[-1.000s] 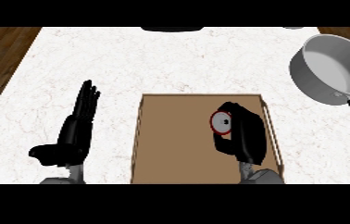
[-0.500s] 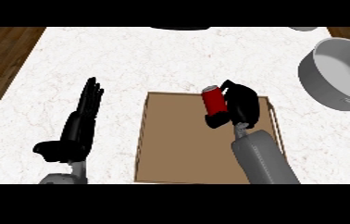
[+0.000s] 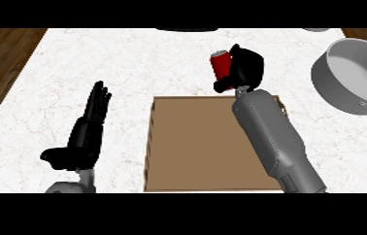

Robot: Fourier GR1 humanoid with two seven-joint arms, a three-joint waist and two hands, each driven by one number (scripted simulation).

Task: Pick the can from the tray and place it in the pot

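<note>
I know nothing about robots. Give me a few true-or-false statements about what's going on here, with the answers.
1. The right hand holds the red can. True.
2. The can lies in the pot. False: it is in the hand, left of the pot.
3. The tray has nothing lying in it. True.
4. The left hand grips the tray. False: it is held open above the counter, left of the tray.
</note>
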